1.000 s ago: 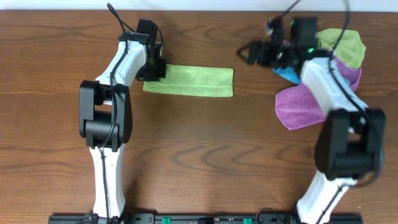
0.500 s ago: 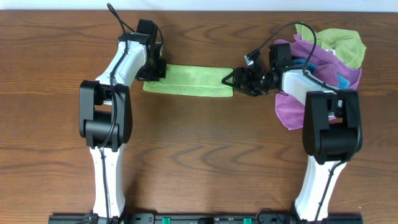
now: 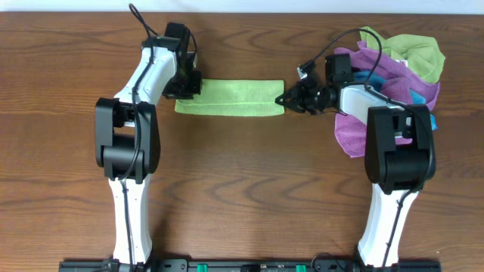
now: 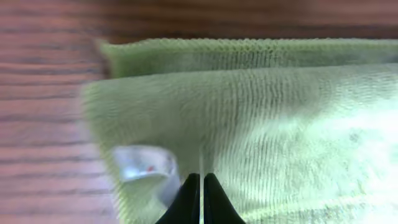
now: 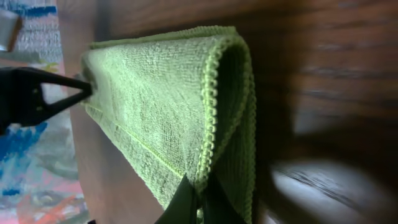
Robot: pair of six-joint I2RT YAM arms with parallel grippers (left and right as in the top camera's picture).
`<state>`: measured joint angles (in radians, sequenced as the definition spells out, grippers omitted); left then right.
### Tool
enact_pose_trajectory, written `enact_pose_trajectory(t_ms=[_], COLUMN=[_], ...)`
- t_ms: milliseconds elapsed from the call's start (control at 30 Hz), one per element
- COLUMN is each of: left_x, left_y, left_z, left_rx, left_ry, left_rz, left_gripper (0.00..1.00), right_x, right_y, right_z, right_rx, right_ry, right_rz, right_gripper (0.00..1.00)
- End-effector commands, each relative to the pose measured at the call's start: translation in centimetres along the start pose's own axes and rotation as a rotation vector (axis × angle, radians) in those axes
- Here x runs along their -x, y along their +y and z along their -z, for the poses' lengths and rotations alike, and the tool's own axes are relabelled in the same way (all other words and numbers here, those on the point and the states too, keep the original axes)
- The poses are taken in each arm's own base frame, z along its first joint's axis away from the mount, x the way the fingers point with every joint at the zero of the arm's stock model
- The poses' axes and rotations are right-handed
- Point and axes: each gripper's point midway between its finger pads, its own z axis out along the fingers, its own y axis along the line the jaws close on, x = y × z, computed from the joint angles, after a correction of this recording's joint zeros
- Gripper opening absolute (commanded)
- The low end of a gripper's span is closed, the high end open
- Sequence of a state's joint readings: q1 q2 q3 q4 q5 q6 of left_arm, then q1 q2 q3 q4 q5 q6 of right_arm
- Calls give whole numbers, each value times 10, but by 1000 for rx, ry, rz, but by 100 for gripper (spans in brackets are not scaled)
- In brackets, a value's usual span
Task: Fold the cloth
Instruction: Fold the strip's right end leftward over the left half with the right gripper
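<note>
A light green cloth lies on the wooden table as a long folded strip. My left gripper sits at its left end, jaws shut and empty over the fabric. In the left wrist view the cloth fills the frame, and the left gripper's shut tips are over it beside a white label. At the strip's right end my right gripper is shut on the cloth. Its own view shows the right gripper nipping the stitched edge of the cloth.
A pile of purple, green and blue cloths lies at the back right, partly under the right arm. Bare wooden table stretches in front of the strip.
My right arm swung left from the pile to the strip's right end, and its jaws went from open to shut on the cloth. The left gripper stayed put.
</note>
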<state>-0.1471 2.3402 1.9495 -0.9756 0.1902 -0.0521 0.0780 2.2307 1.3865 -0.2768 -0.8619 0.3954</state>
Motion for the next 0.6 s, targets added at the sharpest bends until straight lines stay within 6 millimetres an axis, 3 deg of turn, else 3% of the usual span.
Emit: enact_pose_trajectory(t_ms=[0,33,100,167,233,333,433,567], left_x=[33,33,29,22,15,4,-7,-14], left_y=[-4,1,10,22,30,37,40,42], left_z=[88,121,153,177,190,195,187,177], left_rx=[-37,-28,-29,-27,-35,-77,-92,-90], left_ry=[-186,-234,-279,-305,-310,-274,-222,-189], left_rz=[9,23,61,95,133,169,191,191], left_gripper=[6,6,6,6,6,6,6,6], right_x=[28,37,45,52,55,48,30,4], right_y=[5,4,8,18,32,56,74,87], right_z=[23,38,56,69,67,40,2,-33], right_rx=[-11,-84,-196,-326,-402,-459,-498,-519], right_ry=[-56,-71,-80,-82,-80,-74,-44,5], right_rz=[-5,-15,20,83,136,240,326,400], right_gripper=[1,1,2,1,1,1,1,1])
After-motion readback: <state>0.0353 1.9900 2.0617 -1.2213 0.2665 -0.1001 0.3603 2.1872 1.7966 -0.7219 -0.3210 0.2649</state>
